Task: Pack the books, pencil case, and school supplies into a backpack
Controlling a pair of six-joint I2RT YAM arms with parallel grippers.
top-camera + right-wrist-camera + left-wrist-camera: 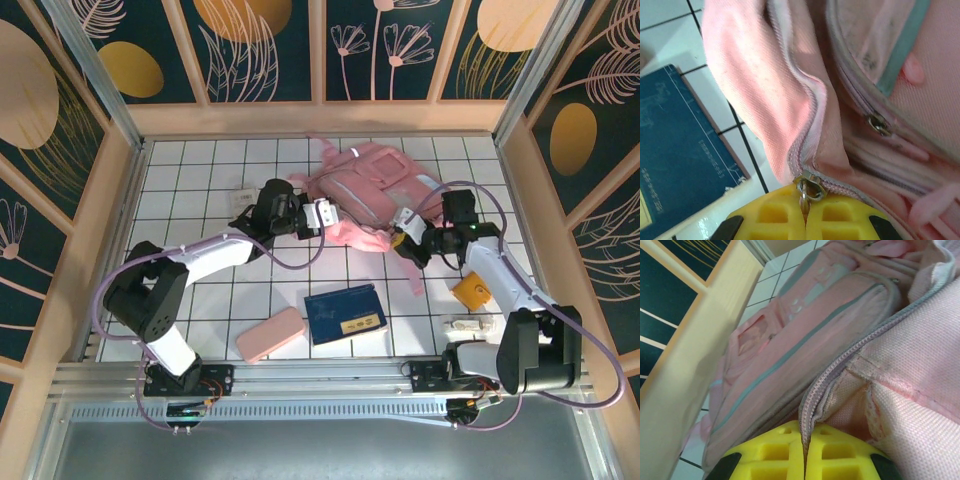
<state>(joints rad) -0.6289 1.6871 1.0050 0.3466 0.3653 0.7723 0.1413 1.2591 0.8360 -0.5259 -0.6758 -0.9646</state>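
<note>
- Top external, nearest the bases: the pencil case (270,334) lies flat on the worktop (190,170), with the book (345,313) just to its right. Both are unpacked.
- The book's long axis runs roughly left to right with a slight tilt. It sits between the two arms, on the base side of both claws.
- Over by the right arm are a small whitish item (470,326) and, a little farther in, the orange item (470,290). Both are apart from the bag.
- Right wrist view: the right claw (805,200) is clamped shut on the zip pull (807,186) at the bag's near edge, and a corner of the book lies just beside it.
- Left wrist view: the left claw (804,437) is pinched closed on the zip-edged fabric of the backpack (790,355).
- The backpack lies on its side past both claws, mid-worktop, with its straps trailing toward the right arm.
- The zip line runs between the two grips. My reading is that the left claw anchors the fabric while the right claw draws the pull along the teeth and away from it, widening the mouth.
- How far the mouth is open I cannot tell.
- Farthest left, a white packet (243,197) lies beside the left arm.
</note>
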